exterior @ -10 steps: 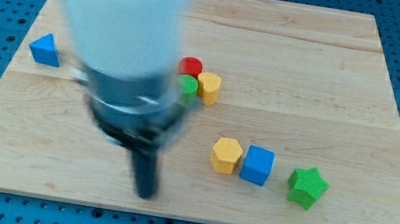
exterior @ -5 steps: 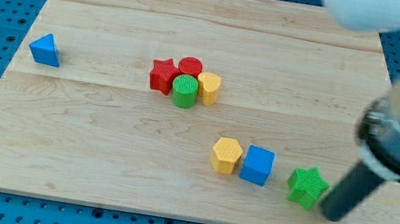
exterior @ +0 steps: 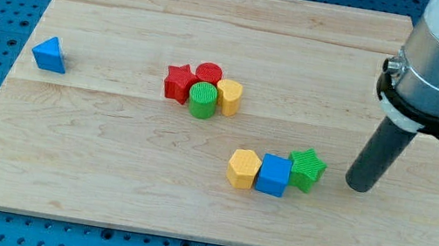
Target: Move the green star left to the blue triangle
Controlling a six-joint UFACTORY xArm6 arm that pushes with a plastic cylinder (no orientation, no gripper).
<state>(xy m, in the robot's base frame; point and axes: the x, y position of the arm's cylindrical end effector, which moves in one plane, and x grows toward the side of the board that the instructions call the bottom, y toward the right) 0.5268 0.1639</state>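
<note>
Pale wooden worktop [exterior: 106,167] on blue pegboard. No hand fitted, only a rod; my tip [exterior: 357,187] down on the wood, holding nothing. Just to its left: green star [exterior: 307,169], pressed against blue cube [exterior: 273,175], then yellow hexagon [exterior: 243,167]. Farther left, clustered in between: red star [exterior: 178,82], red cylinder [exterior: 209,73], green cylinder [exterior: 202,100], yellow heart [exterior: 229,96]. Far left: blue triangle [exterior: 49,54].
</note>
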